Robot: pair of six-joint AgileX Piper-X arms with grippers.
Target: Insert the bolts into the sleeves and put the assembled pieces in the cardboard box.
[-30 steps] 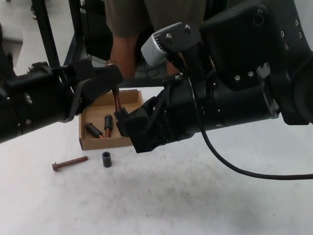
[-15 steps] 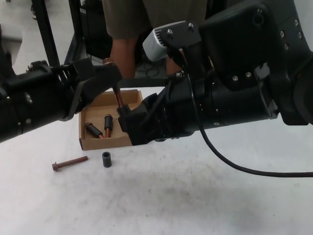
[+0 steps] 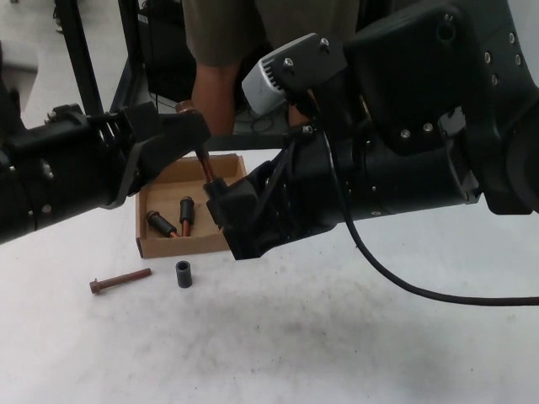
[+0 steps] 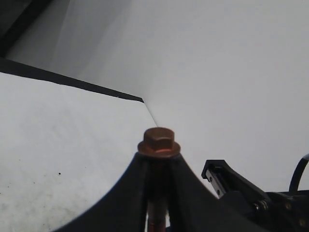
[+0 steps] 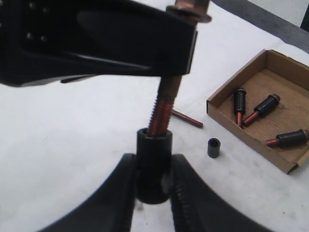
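My right claw (image 5: 153, 170) is closed on a black sleeve (image 5: 154, 145), which stands upright between the two fingers with its open mouth facing my other arm. The threaded end of a copper bolt (image 5: 164, 108) sits right at that mouth and looks just started into the bore. How deep it has gone I cannot tell.

The bolt's long axis runs nearly along the sleeve's, but it leans a little, with the head off to one side of the line through the bore. My left claw (image 4: 158, 162) is clamped on the shank just under the hexagonal head (image 4: 159, 142), and the left arm holds the bolt still while the right arm moves the sleeve. I judge the next move should travel straight along the shank towards the bolt's head. The lean should come out first, or the threads may catch on the rim.

Below the two claws, on the white bench (image 3: 337, 337), a second sleeve (image 3: 183, 274) stands on end. A second bolt (image 3: 120, 280) lies flat just beside it but apart from it.

Beyond them is the cardboard box (image 3: 181, 247), with three finished pieces (image 5: 263, 107) lying on its floor. It lies past the joined claws and closer to the left arm's side, so either arm could carry the piece over once the bolt is seated.
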